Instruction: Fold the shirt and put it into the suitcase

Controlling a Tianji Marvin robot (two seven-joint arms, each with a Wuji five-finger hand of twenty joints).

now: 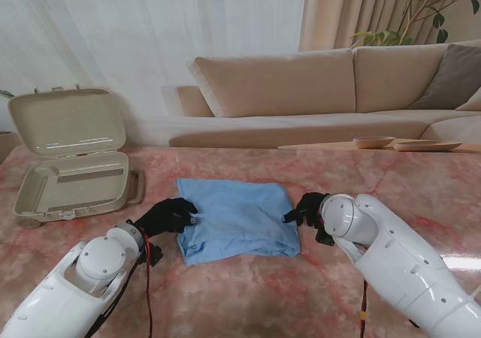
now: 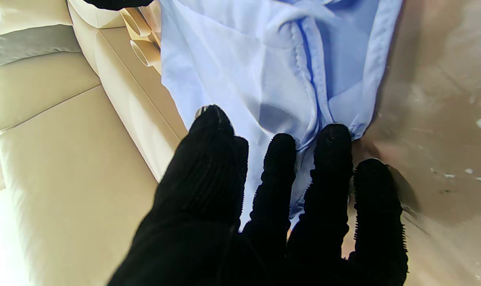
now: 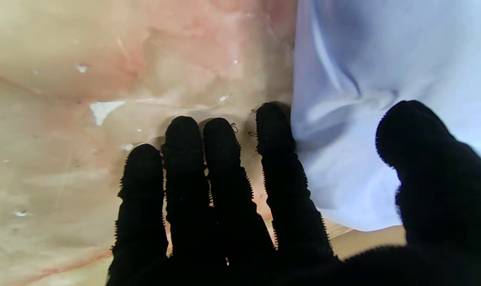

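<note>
The light blue shirt (image 1: 237, 218) lies folded into a rough rectangle in the middle of the pink marble table (image 1: 248, 300). My left hand (image 1: 169, 216), in a black glove, rests at the shirt's left edge. Its fingertips (image 2: 331, 139) touch the hem of the blue shirt (image 2: 264, 71) and its thumb (image 2: 212, 131) hovers over the cloth. My right hand (image 1: 307, 206) is at the right edge, fingers (image 3: 220, 139) spread flat on the table, its thumb (image 3: 415, 131) over the blue shirt (image 3: 383, 59). Neither hand grips anything. The beige suitcase (image 1: 71, 158) lies open at the far left.
A beige sofa (image 1: 316, 90) runs behind the table's far edge. Wooden dishes (image 1: 373, 141) sit at the far right of the table. A red cable (image 1: 147, 278) hangs along my left arm. A potted plant (image 1: 421, 7) stands at the back right.
</note>
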